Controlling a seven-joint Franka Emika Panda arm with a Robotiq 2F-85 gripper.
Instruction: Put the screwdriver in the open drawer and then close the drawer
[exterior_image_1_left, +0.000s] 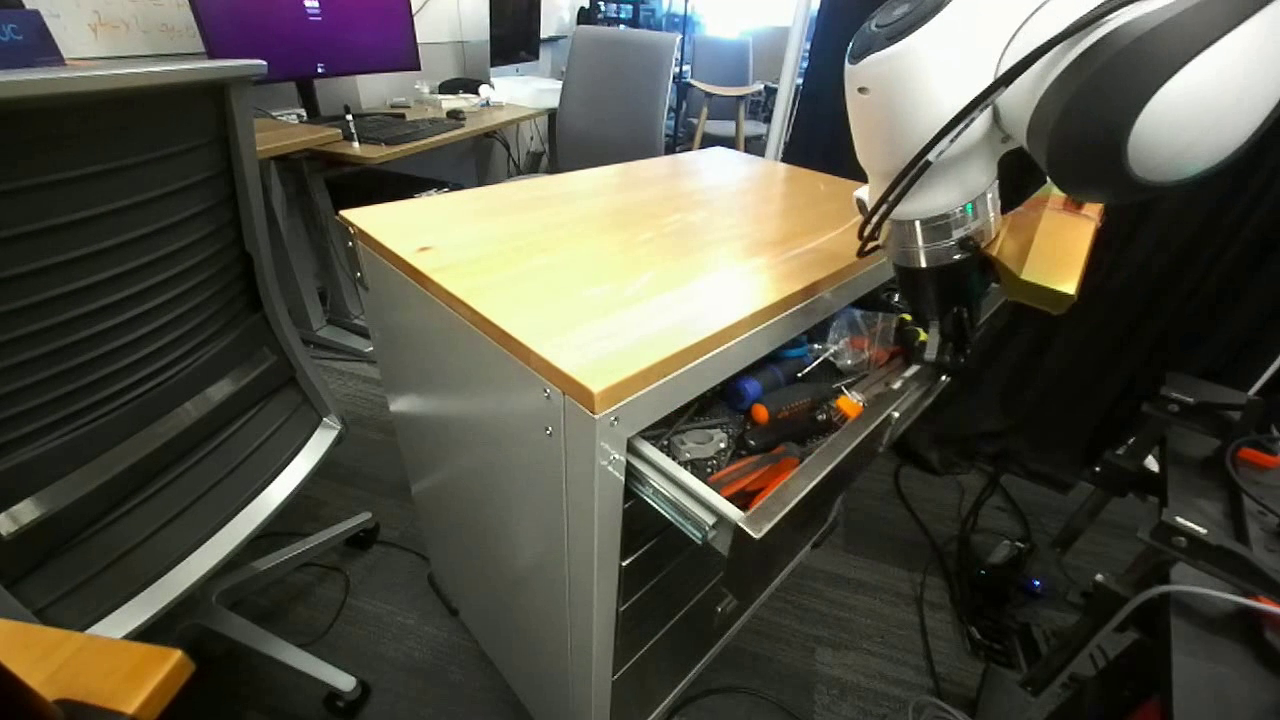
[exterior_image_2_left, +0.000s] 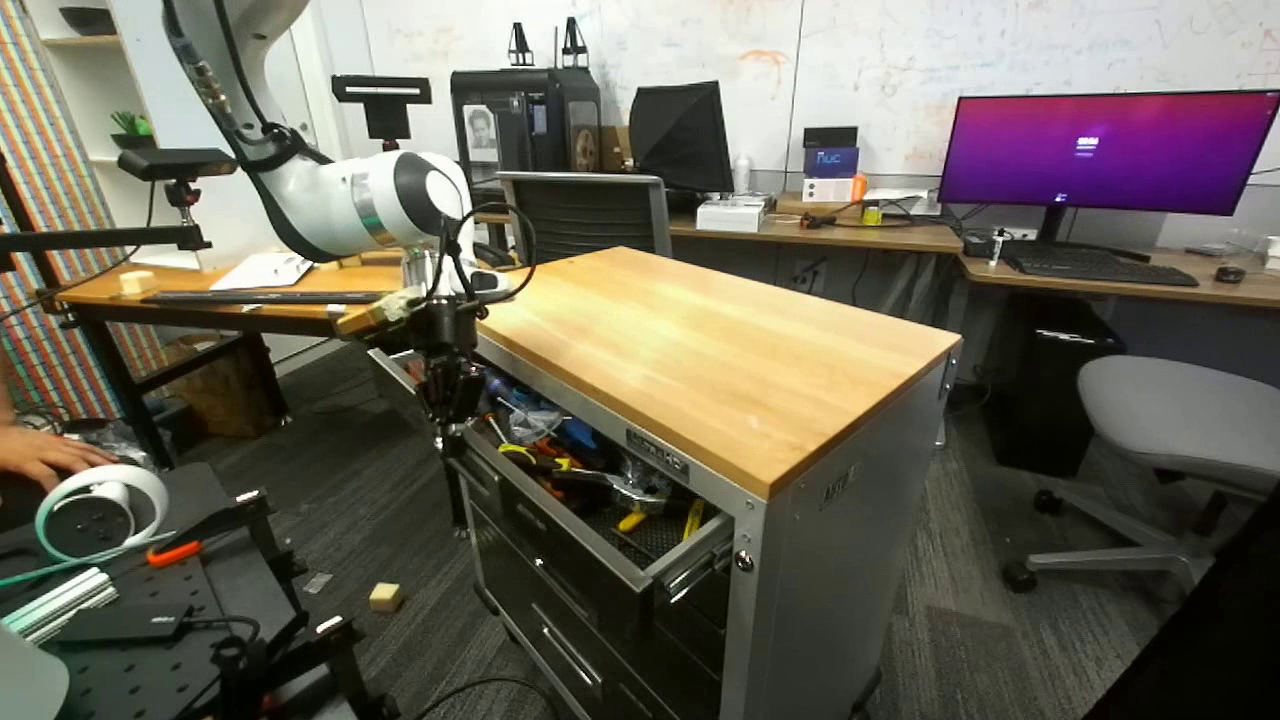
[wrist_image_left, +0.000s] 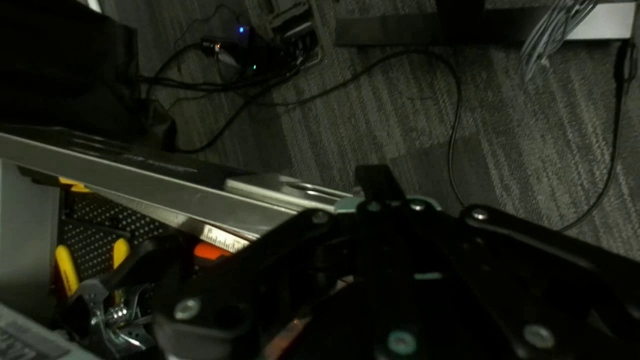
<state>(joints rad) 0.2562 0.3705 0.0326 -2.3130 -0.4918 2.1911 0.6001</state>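
The wide shallow grey drawer (exterior_image_1_left: 812, 470) is pulled out at the top of the cabinet; it also shows in an exterior view (exterior_image_2_left: 560, 515) and in the wrist view (wrist_image_left: 150, 189). It holds several mixed tools. My gripper (exterior_image_1_left: 942, 352) points down at the drawer's front edge; an exterior view (exterior_image_2_left: 447, 425) shows it there too. In the wrist view my fingertips (wrist_image_left: 380, 187) are together, over the end of the drawer's handle (wrist_image_left: 310, 190). I cannot make out anything between them, and whether they touch the front is unclear. The small black screwdriver cannot be made out in any view.
The cabinet's wooden top (exterior_image_1_left: 620, 260) rises just behind the drawer. Deeper drawers (exterior_image_2_left: 560, 620) lie below it. Inside are orange-handled pliers (exterior_image_1_left: 755, 470) and a blue-handled tool (exterior_image_1_left: 765, 382). Cables (wrist_image_left: 450, 100) lie on the floor. A person's hand (exterior_image_2_left: 50, 455) is at the side.
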